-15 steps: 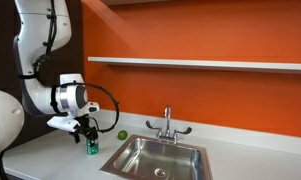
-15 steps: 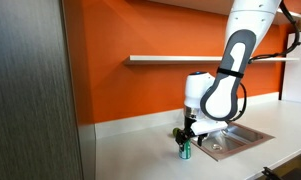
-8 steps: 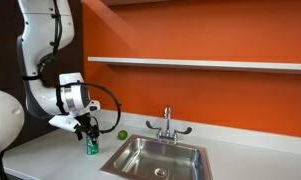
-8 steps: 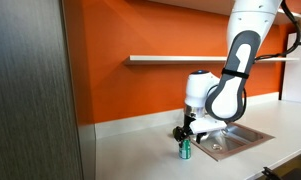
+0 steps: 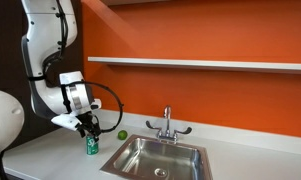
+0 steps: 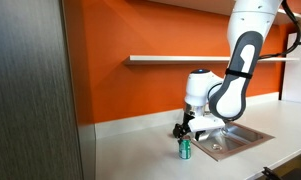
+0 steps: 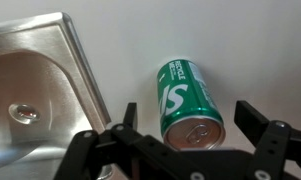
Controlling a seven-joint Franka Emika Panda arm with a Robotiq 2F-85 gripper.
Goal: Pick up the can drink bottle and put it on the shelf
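An orange wall backs the scene, with the long pale shelf running across it, high above the fingers and bare wherever it shows. Below lies the white desk, and set into it, off to one side of the fingers, is the steel sink with its faucet.

The white arm bends down over the desk. In the last second its wrist housing has drifted a little toward the sink in an exterior view, with hardly any change in height. The fingers are spread wide. In the wrist view one dark tip sits on each side of the green can drink bottle, with a clear gap to it on both sides.

The can has not shifted. It stands upright on the desk just beneath the fingers in both exterior views, its silvery top toward the wrist camera. A small green lime lies beyond the fingers, near the wall and well clear of them.

The small sideways shift reads as final centring over the can. The lift has not begun. What seems to be left is to lower, close on the can's sides, and carry it up to the shelf.
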